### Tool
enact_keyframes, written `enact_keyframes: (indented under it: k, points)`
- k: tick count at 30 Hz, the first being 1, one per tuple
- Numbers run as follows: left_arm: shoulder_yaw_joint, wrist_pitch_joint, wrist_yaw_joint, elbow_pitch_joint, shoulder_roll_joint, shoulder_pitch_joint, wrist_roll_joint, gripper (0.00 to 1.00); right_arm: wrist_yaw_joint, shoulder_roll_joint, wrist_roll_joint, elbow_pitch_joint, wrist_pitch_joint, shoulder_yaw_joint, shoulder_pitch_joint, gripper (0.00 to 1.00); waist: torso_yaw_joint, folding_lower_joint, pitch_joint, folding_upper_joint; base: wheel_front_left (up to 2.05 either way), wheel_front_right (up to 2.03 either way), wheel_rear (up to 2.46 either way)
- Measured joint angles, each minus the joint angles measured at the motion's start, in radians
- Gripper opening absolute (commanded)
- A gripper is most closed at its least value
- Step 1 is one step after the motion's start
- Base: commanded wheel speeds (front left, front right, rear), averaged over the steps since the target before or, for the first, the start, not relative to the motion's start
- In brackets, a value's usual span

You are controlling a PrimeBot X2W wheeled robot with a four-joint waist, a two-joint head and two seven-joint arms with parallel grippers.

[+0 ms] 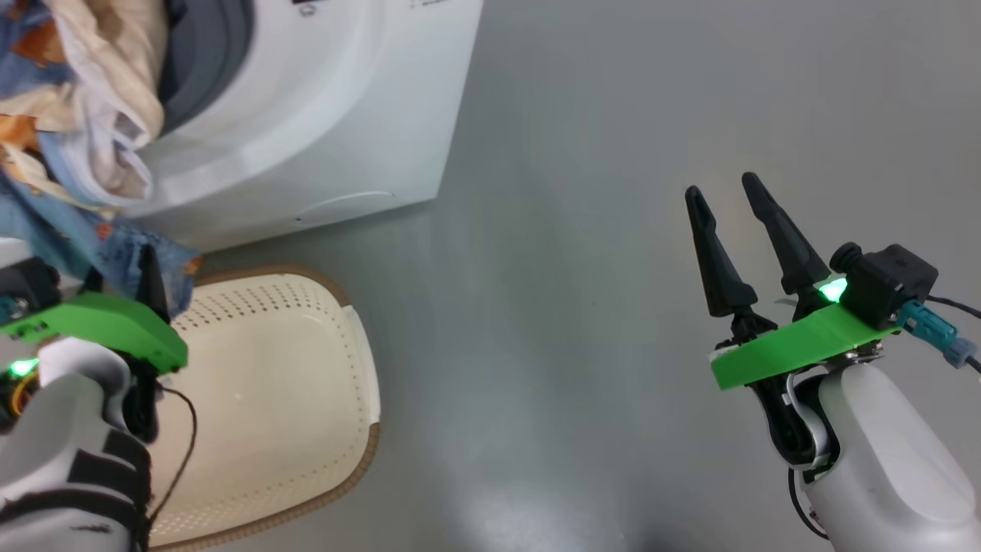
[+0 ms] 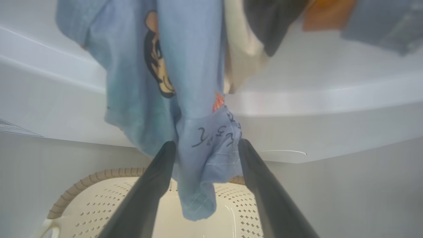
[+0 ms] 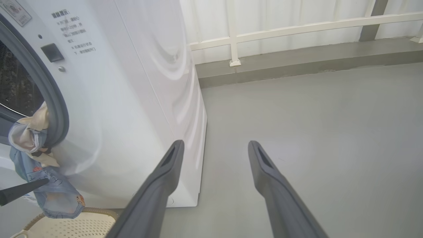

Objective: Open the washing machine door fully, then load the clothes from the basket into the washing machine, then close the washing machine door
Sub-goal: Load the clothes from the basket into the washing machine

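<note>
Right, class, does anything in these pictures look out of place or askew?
Yes: the clothes spill out of the washing machine's mouth, draped over its grey seal and dangling above the basket, between the spread fingers of the left tool, rather than lying inside.

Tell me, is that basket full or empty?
Empty, where visible: the basket shows a bare cream bottom; the clothes hang from the washing machine.

Smooth grey floor [image 3: 314, 132], raised grey kerb [image 3: 297, 59], white railing [image 3: 297, 30] on it.
</note>
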Motion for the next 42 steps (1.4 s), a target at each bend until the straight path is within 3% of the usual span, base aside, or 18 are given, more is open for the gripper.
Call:
enact_keyframes:
  k: [13,15,23,37,42]
  points:
    - [0.032,-0.031,0.019,0.059,0.053,-0.114,-0.026,1.0,0.0,0.017,-0.003,-0.007,0.0,-0.003,-0.017,1.0,-0.047,-0.0001,0.086,0.0,0.0,0.0,0.0]
    - [0.03,-0.045,0.019,0.062,0.056,-0.118,-0.026,0.0,0.0,0.019,-0.003,-0.008,0.0,-0.004,-0.018,1.0,-0.05,-0.0001,0.094,0.0,0.0,0.0,0.0]
    - [-0.001,-0.069,0.01,0.056,0.053,-0.122,-0.014,0.0,0.0,0.021,-0.007,-0.006,0.0,-0.008,-0.033,1.0,-0.036,-0.0001,0.083,0.0,0.0,0.0,0.0]
    - [-0.025,-0.078,0.0,-0.289,0.014,0.001,0.032,0.0,0.0,0.014,-0.007,0.009,0.0,-0.009,-0.03,1.0,0.022,-0.0002,0.011,0.0,0.0,0.0,0.0]
    - [-0.036,-0.078,-0.007,-0.327,0.007,-0.028,0.032,0.0,0.0,0.005,-0.007,0.011,0.0,-0.007,-0.029,1.0,0.037,-0.0002,0.001,0.0,0.0,0.0,0.0]
